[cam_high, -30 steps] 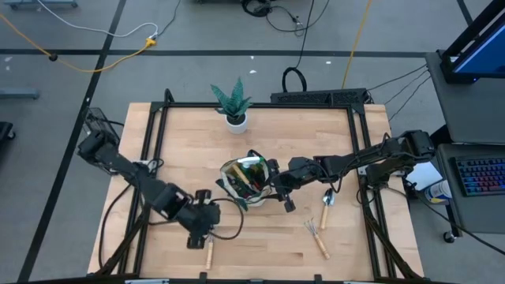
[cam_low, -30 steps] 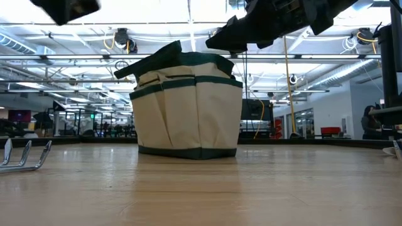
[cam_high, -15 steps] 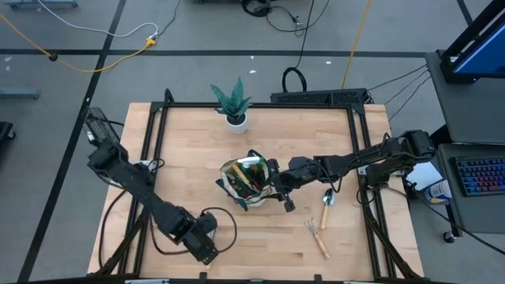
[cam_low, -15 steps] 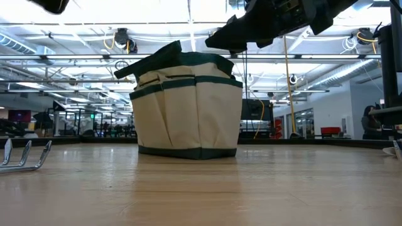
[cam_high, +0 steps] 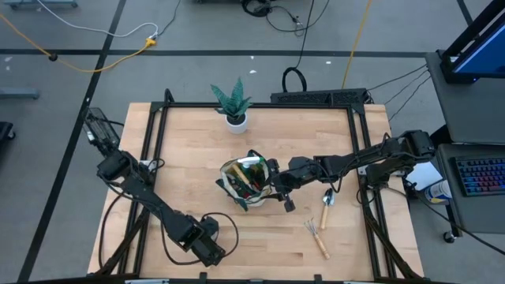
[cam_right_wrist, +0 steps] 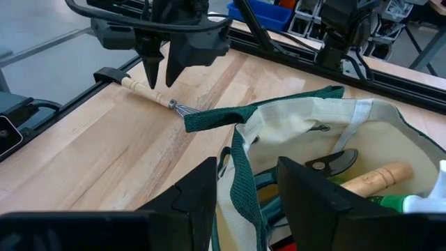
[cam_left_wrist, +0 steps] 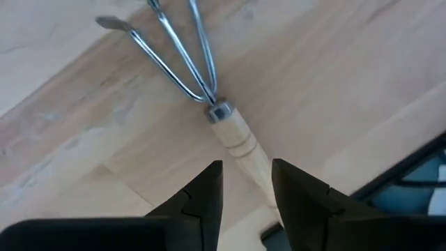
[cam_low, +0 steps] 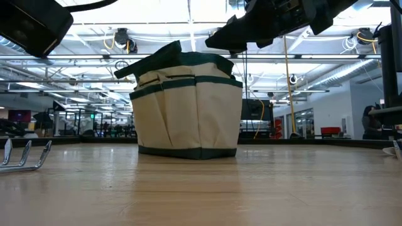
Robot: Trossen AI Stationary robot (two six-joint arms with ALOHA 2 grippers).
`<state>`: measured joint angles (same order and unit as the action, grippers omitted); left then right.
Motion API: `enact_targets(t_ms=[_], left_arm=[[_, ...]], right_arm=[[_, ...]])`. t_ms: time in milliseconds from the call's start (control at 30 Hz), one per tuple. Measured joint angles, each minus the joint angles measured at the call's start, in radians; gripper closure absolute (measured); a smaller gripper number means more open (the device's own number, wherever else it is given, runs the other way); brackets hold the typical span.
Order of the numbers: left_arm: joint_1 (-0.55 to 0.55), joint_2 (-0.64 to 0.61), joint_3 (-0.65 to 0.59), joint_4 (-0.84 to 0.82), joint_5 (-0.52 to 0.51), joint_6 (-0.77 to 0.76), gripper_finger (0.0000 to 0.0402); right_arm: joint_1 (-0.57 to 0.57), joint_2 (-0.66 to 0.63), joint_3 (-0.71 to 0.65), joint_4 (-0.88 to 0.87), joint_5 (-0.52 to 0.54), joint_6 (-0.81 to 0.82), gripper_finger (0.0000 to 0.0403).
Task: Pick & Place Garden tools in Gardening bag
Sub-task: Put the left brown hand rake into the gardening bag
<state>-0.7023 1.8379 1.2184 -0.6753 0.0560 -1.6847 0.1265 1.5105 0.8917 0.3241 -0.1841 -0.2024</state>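
The bag (cam_high: 246,183) sits mid-worktop (cam_high: 181,150) and already has stuff inside. The right wrist view shows pruning shears (cam_right_wrist: 333,162), a wooden handle (cam_right_wrist: 373,177) and a bit of green spray bottle (cam_right_wrist: 411,203) in there. So it's partly done.

Still out on the worktop: a trowel (cam_high: 327,203) and a small hand rake (cam_high: 316,235) off to the right of the bag, plus another hand rake (cam_left_wrist: 195,73) near the front left edge.

The left tool (cam_left_wrist: 245,188) hangs right over that rake's wooden handle, with its fingers partway open either side of it and not gripping anything yet. Looks like it's lining up the grab.

The right tool (cam_right_wrist: 245,188) is parked at the bag's rim. Its fingers are apart with the green trim strap (cam_right_wrist: 244,181) running between them, but it's hard to say if it's actually pinching it.

Compared with a second back, the left arm has swung down toward the front edge of the worktop and now covers the rake in the overhead view. The right arm and bag haven't budged.
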Motion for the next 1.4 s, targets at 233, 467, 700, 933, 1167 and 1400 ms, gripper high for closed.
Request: enact_targets(t_ms=[233, 467, 700, 933, 1167, 1400], left_arm=[[0.001, 0.003, 0.0, 0.023, -0.037, -0.008, 0.0275], [0.0, 0.011, 0.0, 0.044, -0.065, -0.01, 0.0275], [-0.011, 0.011, 0.0, 0.042, -0.061, -0.068, 0.0275], [-0.029, 0.011, 0.0, 0.041, -0.07, -0.131, 0.0275], [-0.033, 0.011, 0.0, 0.041, -0.104, -0.14, 0.0275], [-0.036, 0.011, 0.0, 0.04, -0.104, -0.131, 0.0275]], right_arm=[[0.0, 0.0, 0.0, 0.0, 0.0, 0.0, 0.0259], [0.0, 0.0, 0.0, 0.0, 0.0, 0.0, 0.0259], [0.0, 0.0, 0.0, 0.0, 0.002, -0.007, 0.0259], [0.0, 0.0, 0.0, 0.0, 0.003, -0.021, 0.0259], [0.014, 0.0, 0.0, 0.001, 0.0, -0.021, 0.0259], [0.034, 0.0, 0.0, 0.008, 0.0, -0.022, 0.0259]])
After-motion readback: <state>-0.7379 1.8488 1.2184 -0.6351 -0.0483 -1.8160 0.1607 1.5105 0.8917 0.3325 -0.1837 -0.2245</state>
